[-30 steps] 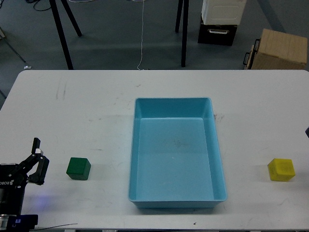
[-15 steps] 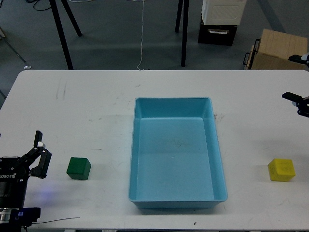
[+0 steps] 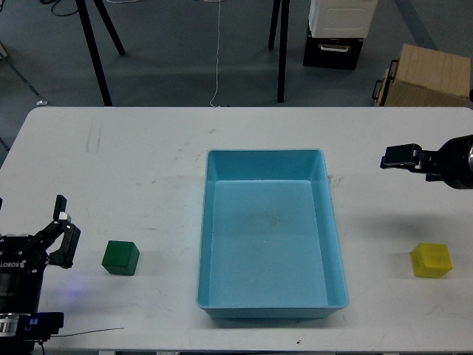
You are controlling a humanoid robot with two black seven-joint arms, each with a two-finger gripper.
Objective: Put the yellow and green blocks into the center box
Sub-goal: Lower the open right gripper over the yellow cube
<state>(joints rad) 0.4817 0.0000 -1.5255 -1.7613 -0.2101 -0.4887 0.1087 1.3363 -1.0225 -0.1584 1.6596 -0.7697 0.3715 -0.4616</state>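
The blue box (image 3: 271,235) sat in the middle of the white table (image 3: 133,170). The green block (image 3: 120,257) lay on the table left of the box, just beside the left pincer (image 3: 63,233), whose fingers stood apart. The yellow block (image 3: 431,259) lay well to the right of the box. The right pincer (image 3: 399,157) hovered above and beyond it; whether it was apart or together could not be told.

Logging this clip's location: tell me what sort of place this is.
Probably a robotics lab or workshop: a white table set up with a blue box and colored blocks, black stand legs on grey floor, and a wooden cabinet stored behind.
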